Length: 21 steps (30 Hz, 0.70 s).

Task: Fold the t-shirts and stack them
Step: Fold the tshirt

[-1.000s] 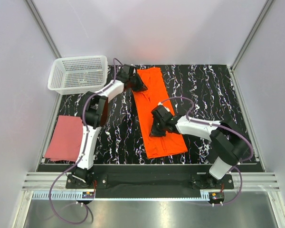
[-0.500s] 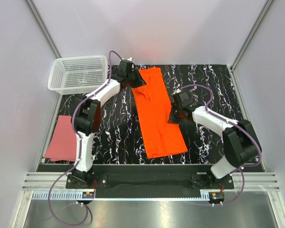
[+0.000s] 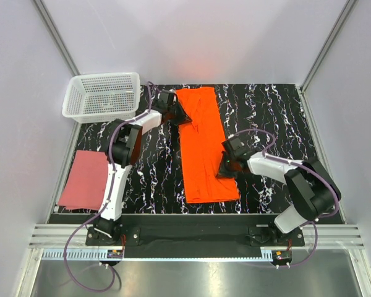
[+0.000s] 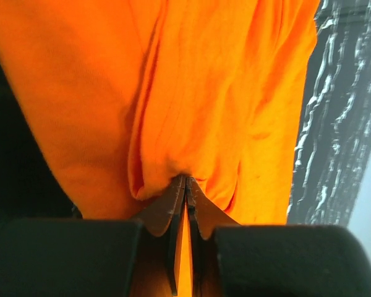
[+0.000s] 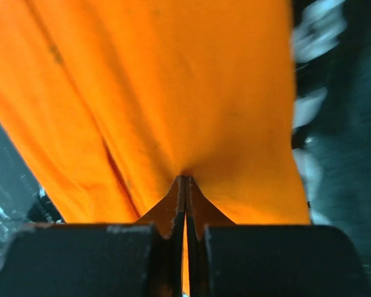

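The black marbled tabletop (image 3: 278, 117) carries the orange t-shirt (image 3: 201, 148) as a long strip down the centre of the frame. The pink-red t-shirt (image 3: 85, 179) lies flat at lower left and the white mesh basket (image 3: 105, 77) stands at upper left, both well apart from the strip, so neither should obstruct. The left fingers (image 4: 178, 197) are pinched closed on a pucker at the strip's upper left edge and the right fingers (image 5: 178, 198) likewise at its lower right edge. The fold should go best if the 2 grips lift together, keep the cloth taut and lay edge squarely on edge.
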Each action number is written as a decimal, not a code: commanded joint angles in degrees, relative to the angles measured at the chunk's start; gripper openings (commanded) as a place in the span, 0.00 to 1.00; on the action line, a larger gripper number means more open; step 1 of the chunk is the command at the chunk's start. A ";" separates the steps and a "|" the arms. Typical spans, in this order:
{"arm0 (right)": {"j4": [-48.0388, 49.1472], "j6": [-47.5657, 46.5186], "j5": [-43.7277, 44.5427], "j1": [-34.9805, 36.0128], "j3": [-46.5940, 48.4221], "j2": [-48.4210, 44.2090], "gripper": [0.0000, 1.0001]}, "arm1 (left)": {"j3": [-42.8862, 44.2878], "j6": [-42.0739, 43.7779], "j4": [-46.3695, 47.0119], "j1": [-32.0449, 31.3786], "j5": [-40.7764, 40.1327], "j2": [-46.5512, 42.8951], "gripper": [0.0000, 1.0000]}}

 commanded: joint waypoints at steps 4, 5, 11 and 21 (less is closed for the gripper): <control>8.73 14.17 3.02 11.17 -3.30 -0.52 0.00 | 2.17 -1.71 1.04 -0.76 1.82 3.34 0.09; 9.44 16.53 3.54 12.14 -3.75 -0.70 0.00 | 2.69 -1.44 1.13 -0.76 1.82 3.34 0.09; 4.72 12.97 9.59 11.62 -1.47 -2.72 0.01 | 2.97 2.16 -1.51 -0.67 0.86 -0.79 0.10; -3.55 0.65 10.93 8.98 2.84 -4.47 0.02 | -5.30 7.69 -1.86 0.38 -1.18 -10.37 0.23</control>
